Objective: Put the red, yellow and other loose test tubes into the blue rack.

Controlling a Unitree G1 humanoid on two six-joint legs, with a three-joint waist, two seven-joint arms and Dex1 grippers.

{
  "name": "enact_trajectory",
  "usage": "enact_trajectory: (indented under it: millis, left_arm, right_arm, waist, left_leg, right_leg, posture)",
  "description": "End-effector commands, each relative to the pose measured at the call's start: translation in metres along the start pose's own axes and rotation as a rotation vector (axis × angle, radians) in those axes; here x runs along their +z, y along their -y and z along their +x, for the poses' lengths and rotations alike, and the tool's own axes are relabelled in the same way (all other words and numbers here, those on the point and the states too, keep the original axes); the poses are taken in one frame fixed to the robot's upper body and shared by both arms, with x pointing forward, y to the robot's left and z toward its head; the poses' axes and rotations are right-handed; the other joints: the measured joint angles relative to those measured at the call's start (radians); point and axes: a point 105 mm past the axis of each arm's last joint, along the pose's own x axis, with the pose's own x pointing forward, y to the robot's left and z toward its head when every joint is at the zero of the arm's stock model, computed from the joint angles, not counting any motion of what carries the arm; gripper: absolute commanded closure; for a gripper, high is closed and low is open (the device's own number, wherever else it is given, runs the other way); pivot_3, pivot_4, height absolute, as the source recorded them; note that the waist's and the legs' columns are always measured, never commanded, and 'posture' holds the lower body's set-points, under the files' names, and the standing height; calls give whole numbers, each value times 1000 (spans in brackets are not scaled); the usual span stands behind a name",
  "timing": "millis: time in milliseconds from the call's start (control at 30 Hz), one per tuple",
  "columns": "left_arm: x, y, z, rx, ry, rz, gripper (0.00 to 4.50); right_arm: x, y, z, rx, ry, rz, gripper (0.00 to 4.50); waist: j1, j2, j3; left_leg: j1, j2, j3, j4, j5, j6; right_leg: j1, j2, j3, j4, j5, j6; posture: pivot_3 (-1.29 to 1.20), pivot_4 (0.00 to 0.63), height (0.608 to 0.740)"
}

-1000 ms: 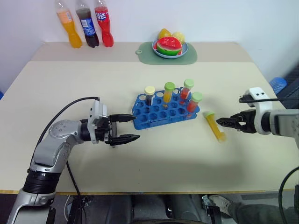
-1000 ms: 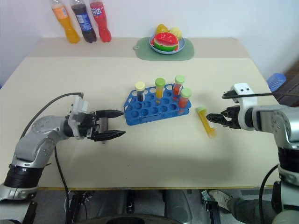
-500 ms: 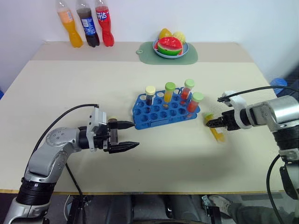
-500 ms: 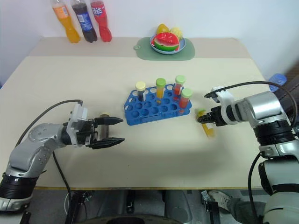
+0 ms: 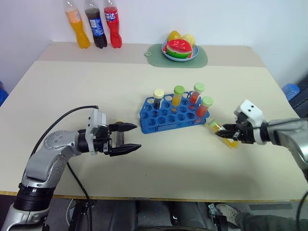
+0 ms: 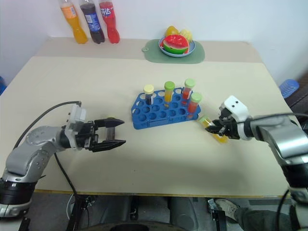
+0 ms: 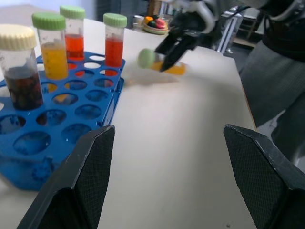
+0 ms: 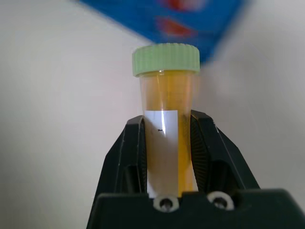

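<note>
The right gripper (image 6: 217, 129) has its 2 black fingers clamped on the yellow test tube (image 8: 165, 119), a clear tube of orange-yellow liquid with a pale green ribbed cap and a white label strip, held just off the right end of the blue rack (image 5: 166, 118) over the table (image 5: 72, 86). The rack stands mid-table with 4 capped tubes upright in its far holes: 1 dark with a cream cap, 1 yellow and 2 red with green caps. The left gripper (image 5: 126, 138) hovers left of the rack, jaws spread wide and empty.
</note>
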Motion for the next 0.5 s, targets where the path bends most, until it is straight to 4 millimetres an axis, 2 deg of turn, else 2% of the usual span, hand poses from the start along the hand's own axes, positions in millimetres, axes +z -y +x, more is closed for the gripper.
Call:
enact_trajectory:
  millis: [33,100,267,367,500]
  left_arm:
    - [8,-6,4,-29,10,46,778]
    - [9,-10,6,-33,20,49,778]
    - [9,-15,11,-32,39,46,778]
    - [8,-15,11,-21,46,37,778]
    - [7,-16,9,-5,43,39,778]
  right_arm:
    - [49,-35,-5,77,293,-163,3726]
    - [65,-41,3,32,429,-196,3726]
    - [102,-27,38,-145,713,-143,3726]
    - [111,-22,58,-249,800,-108,3726]
    - [110,-17,78,-335,848,-57,3726]
  waist:
    - [-5,0,0]
    - [-13,0,0]
    - [-25,1,1]
    - [-20,1,1]
    - [-18,1,1]
  left_leg:
    - [0,1,0,0,0,0]
    - [1,1,-1,0,0,0]
    - [1,1,-1,1,0,0]
    - [1,1,-1,0,0,0]
    - [0,1,0,-1,0,0]
  right_leg:
    - [0,1,0,0,0,0]
    - [1,2,0,1,0,0]
    - [0,2,1,1,0,0]
    - [-1,2,1,2,1,1]
    - [-1,2,0,2,2,2]
  posture:
    - [0,150,740]
    - [0,150,740]
    - [0,150,740]
    - [0,150,740]
    - [0,150,740]
